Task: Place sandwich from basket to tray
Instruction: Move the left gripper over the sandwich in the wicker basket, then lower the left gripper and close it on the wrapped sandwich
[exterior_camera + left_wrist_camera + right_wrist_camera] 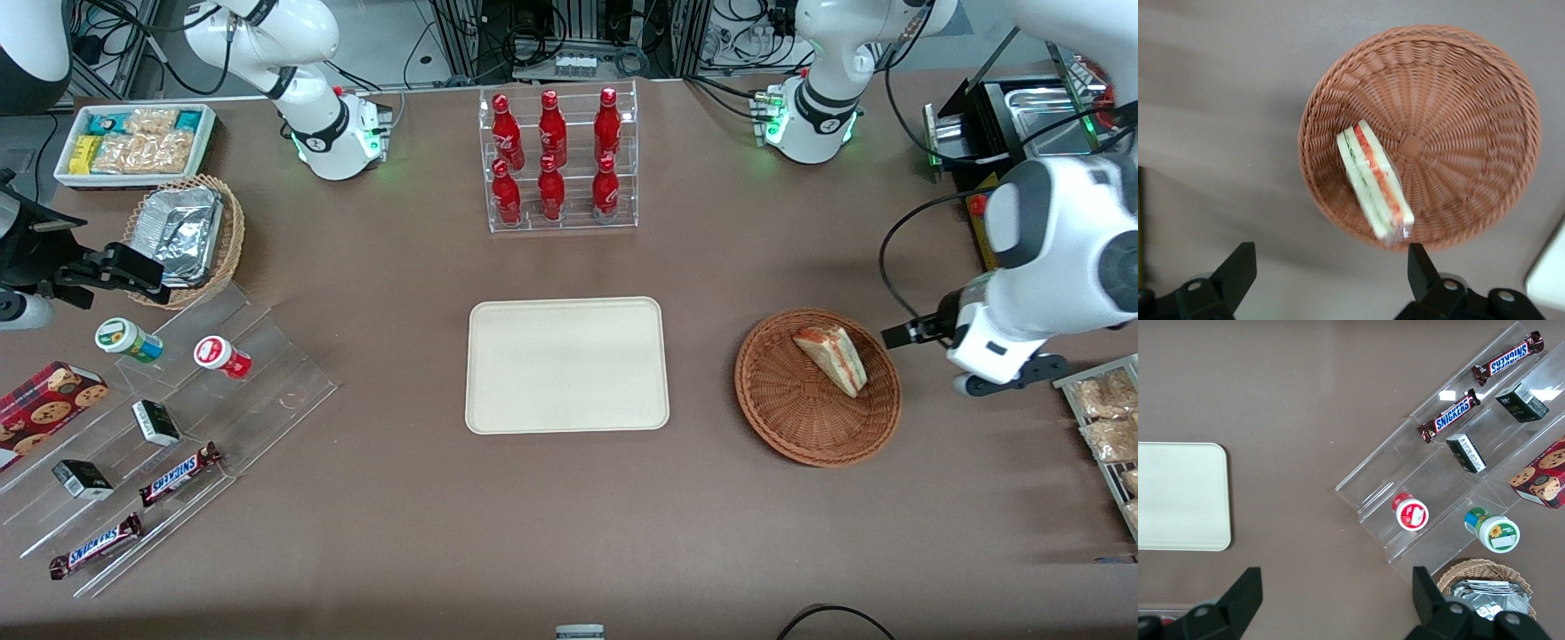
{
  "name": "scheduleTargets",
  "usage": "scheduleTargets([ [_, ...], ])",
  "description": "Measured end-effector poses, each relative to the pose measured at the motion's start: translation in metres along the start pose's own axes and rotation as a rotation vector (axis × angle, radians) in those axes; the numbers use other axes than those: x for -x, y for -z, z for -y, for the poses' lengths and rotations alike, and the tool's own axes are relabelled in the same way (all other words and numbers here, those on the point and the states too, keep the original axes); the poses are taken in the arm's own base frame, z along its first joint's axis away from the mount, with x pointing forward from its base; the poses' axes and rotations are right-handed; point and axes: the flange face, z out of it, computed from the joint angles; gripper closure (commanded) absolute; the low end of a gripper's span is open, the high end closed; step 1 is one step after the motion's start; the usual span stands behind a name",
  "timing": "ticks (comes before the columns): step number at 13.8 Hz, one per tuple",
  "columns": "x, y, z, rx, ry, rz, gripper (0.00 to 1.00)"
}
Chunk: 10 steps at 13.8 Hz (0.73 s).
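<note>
Up beside the basket (818,387), toward the working arm's end of the counter (569,524), the tool (1331,273) hangs with its fingers (1238,267) spread apart, holding nothing. The sandwich (1375,180) lies on its side in the basket, against the rim nearest the tool. The tray (567,364) sits bare mid-counter, well apart from the basket.

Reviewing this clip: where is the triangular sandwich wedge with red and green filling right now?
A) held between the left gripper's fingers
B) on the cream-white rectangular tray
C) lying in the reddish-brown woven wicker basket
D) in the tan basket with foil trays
C: the triangular sandwich wedge lies in the reddish-brown woven wicker basket, the cream-white rectangular tray holds nothing, and the open left gripper hovers above the basket's edge, apart from the sandwich.
</note>
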Motion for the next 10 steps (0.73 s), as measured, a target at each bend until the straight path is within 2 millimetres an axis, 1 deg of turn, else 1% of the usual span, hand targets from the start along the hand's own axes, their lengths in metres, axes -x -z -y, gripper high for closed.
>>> scheduleTargets([
  [2,0.006,-0.029,-0.003,0.012,0.109,-0.028,0.00],
  [5,0.019,-0.059,-0.021,0.043,0.189,-0.086,0.00],
  [7,0.027,-0.082,-0.026,0.061,0.213,-0.114,0.00],
  [8,0.030,-0.091,-0.026,0.062,0.218,-0.115,0.00],
  [10,0.032,-0.100,-0.025,0.065,0.230,-0.116,0.00],
])
